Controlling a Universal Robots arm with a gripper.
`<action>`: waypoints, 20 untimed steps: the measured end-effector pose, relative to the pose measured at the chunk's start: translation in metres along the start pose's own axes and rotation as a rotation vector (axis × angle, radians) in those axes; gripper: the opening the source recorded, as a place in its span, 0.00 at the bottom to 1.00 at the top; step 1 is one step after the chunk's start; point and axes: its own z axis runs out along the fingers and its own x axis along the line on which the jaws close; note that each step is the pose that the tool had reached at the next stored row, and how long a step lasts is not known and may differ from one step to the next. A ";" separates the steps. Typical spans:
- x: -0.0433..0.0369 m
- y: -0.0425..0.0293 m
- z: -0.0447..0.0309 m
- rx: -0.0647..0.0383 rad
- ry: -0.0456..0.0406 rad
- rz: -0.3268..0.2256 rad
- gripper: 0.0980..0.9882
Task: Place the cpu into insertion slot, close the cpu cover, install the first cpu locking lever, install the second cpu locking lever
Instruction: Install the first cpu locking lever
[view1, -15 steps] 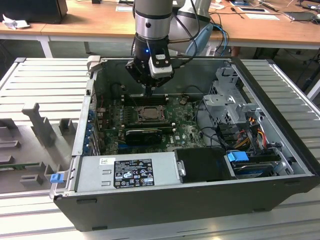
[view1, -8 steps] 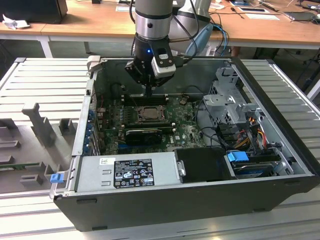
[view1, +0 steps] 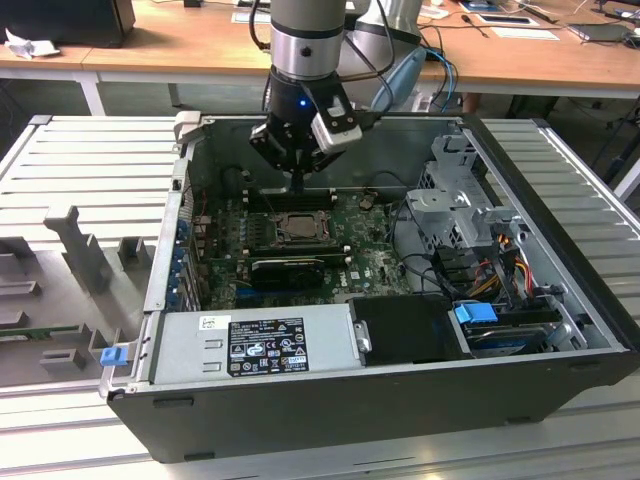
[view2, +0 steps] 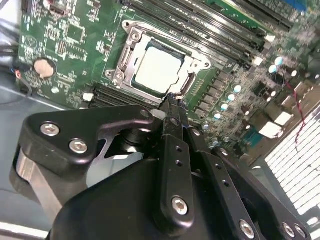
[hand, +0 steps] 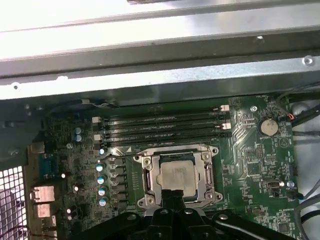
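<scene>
Inside an open case, clenched hand with fingertips pressed together, nothing between them, poised at the edge of the slot. In both wrist views, cpu seated in the slot, cover lying flat around it, green board underneath.

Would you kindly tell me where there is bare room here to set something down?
Bare: the ribbed table at the exterior view's left, past the grey fixtures, and its right strip beside the case. Crowded: inside the case, the tool at the insertion slot, cables by the drive cage.
</scene>
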 end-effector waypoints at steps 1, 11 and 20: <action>0.0013 -0.0001 0.0002 0.000 0.0002 -0.016 0.01; 0.0342 -0.0020 0.0026 -0.001 -0.0124 -0.017 0.01; 0.0519 -0.0032 0.0092 -0.008 -0.0231 -0.024 0.01</action>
